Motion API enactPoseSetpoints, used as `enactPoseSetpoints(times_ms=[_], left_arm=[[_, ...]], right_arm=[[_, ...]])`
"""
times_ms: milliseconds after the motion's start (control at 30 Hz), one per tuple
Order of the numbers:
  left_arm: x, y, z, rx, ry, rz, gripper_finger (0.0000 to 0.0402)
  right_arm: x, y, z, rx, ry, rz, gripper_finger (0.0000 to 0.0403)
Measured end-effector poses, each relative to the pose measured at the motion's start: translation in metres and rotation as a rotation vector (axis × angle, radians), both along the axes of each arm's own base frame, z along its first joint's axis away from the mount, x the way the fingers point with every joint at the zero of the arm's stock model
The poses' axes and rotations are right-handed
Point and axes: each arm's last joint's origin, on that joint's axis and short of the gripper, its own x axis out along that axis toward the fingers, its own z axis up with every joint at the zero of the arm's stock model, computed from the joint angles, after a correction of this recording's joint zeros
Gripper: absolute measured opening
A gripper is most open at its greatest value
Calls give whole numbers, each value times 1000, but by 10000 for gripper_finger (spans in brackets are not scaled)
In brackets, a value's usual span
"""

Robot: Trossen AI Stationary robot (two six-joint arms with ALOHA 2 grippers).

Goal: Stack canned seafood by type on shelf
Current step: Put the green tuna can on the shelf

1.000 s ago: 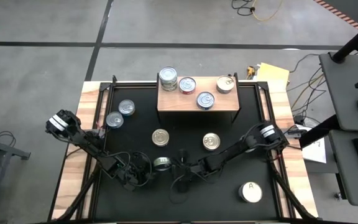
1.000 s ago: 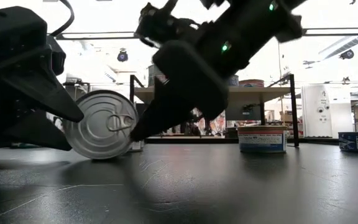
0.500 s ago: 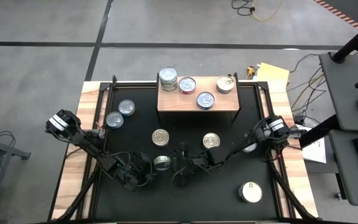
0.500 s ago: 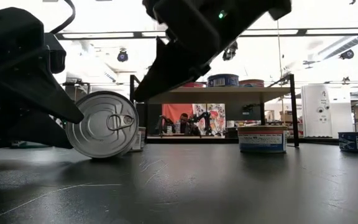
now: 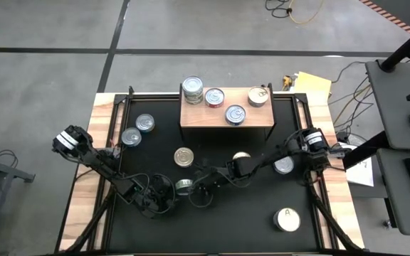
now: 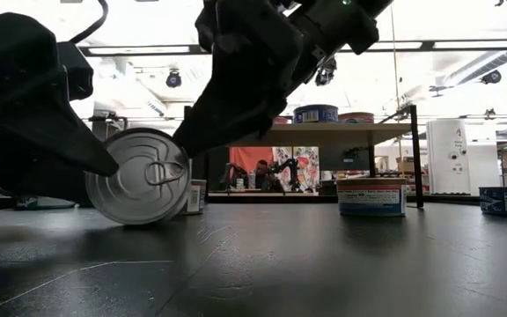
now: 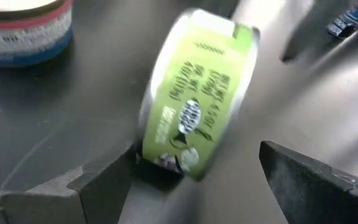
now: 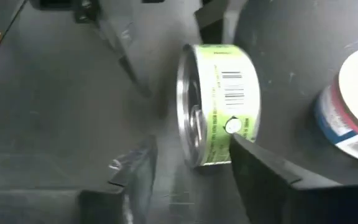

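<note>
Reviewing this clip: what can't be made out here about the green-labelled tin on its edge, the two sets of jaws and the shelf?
- Green-labelled tin: label text blurred in the left wrist view.
- Right gripper: contact with the tin is unclear; the arm covers it in the high view.
- Left gripper: fingertips are dark against the black tabletop in the high view.
- Shelf: tin labels too small in the high view.
</note>
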Motion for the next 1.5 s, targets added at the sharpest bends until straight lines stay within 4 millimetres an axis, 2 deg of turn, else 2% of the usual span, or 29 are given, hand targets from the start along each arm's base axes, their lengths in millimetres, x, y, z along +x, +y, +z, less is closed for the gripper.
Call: enactPoseSetpoints(times_ms=[400,633,767,900,1200,1367,1500], left_arm=[[0,1,1,89,-1,-32,326],[0,1,1,214,23,-106,319],[1,2,2,256,10,-85,306],[1,2,2,268,10,-87,269],[1,2,2,270,11,-88,117],[1,2,2,252,6,-76,119],[0,2,4,203,-12,-43,119]], right_arm=[[6,1,-14,4,-13,-12,274],[6,2,-16,-3,-11,-6,300],[6,2,-16,-4,-11,-4,305],[6,2,-16,-4,-11,-3,305],[6,2,-16,-4,-11,-3,288],[4,3,-16,-10,13,-1,277],[-3,1,-7,-15,54,-4,264]])
